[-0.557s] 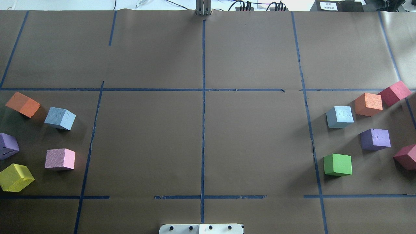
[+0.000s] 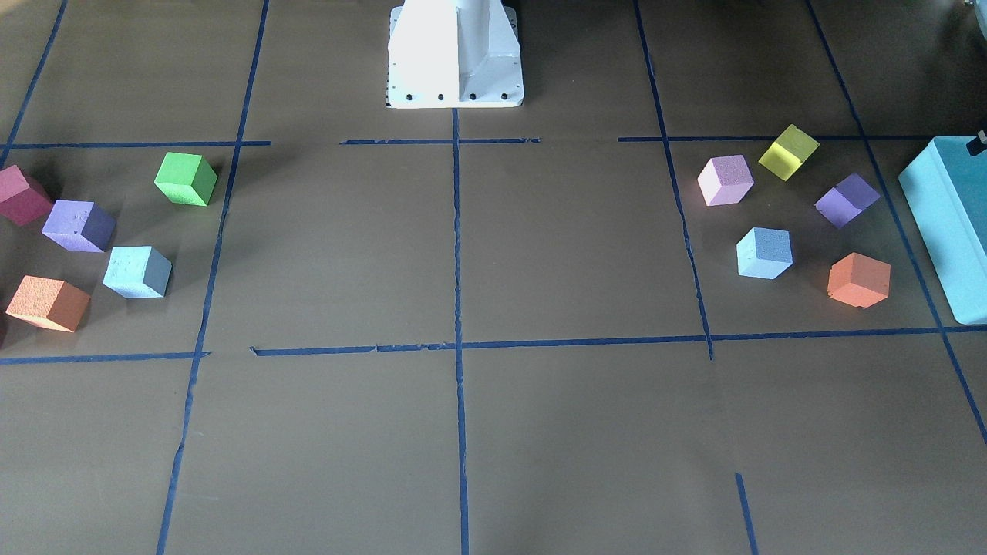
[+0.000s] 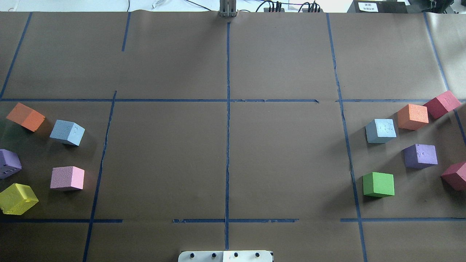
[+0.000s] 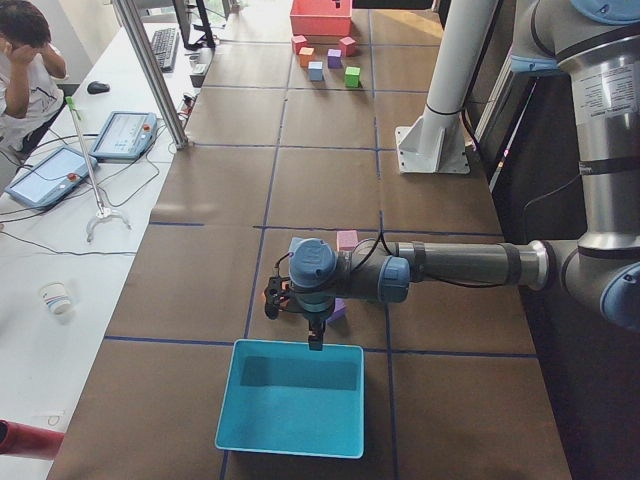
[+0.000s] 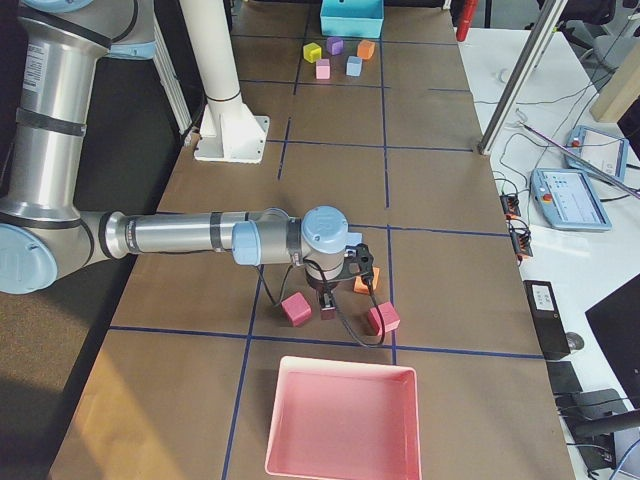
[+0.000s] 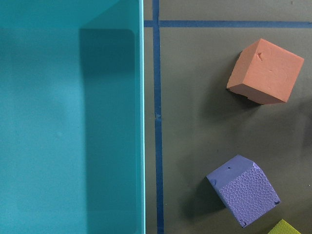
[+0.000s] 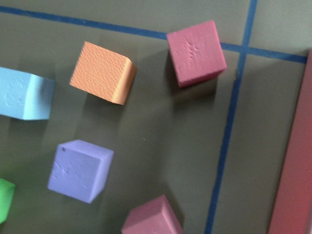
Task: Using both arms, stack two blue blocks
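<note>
One blue block (image 3: 67, 132) lies on the table's left side among other cubes; it also shows in the front view (image 2: 764, 253). The second blue block (image 3: 380, 130) lies on the right side, also in the front view (image 2: 139, 271) and at the right wrist view's left edge (image 7: 23, 93). The left gripper (image 4: 315, 338) hangs over the turquoise box's near rim, seen only from the side. The right gripper (image 5: 330, 297) hangs over the right cube cluster, seen only from the side. I cannot tell whether either is open or shut. No fingers show in the wrist views.
A turquoise box (image 6: 68, 122) stands at the left end and a pink tray (image 5: 340, 420) at the right end. Orange (image 3: 25, 116), purple (image 3: 8, 163), pink (image 3: 67, 178) and yellow (image 3: 17, 198) cubes surround the left block. Orange (image 3: 412, 116), purple (image 3: 420, 155), green (image 3: 378, 184) and maroon (image 3: 442, 103) cubes surround the right one.
</note>
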### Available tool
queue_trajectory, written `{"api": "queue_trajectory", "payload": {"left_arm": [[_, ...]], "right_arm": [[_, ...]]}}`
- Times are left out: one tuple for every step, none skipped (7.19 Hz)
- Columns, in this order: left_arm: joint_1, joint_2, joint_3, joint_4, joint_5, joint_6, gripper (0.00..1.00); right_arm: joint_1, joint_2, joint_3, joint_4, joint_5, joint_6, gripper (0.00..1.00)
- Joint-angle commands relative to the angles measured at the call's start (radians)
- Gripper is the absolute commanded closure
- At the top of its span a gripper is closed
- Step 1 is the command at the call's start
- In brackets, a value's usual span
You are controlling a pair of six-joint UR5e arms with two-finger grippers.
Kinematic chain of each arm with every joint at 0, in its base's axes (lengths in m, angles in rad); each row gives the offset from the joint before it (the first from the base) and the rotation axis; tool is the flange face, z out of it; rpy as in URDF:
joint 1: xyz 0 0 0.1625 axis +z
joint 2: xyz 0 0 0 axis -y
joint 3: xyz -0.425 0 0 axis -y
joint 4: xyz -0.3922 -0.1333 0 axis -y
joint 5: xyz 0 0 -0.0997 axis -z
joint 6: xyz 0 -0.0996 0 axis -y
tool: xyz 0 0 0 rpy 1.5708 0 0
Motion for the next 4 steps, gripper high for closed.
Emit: {"api": "queue_trajectory", "payload": {"left_arm": [[0.000, 0.001, -0.001, 0.000, 0.001, 0.000, 0.00], [0.000, 0.001, -0.001, 0.000, 0.001, 0.000, 0.00], [0.000, 0.001, -0.001, 0.000, 0.001, 0.000, 0.00], [0.000, 0.000, -0.001, 0.000, 0.001, 0.000, 0.00]], "right_arm": [[-0.185, 0.115, -0.016, 0.165, -0.005, 0.391, 0.00], [-0.271, 0.130, -0.019, 0.250, -0.076, 0.522, 0.00], [-0.360, 0.147, -0.028, 0.294, -0.179, 0.596, 0.00], [-0.425, 0.175, -0.043, 0.299, -0.252, 0.643, 0.00]]}}
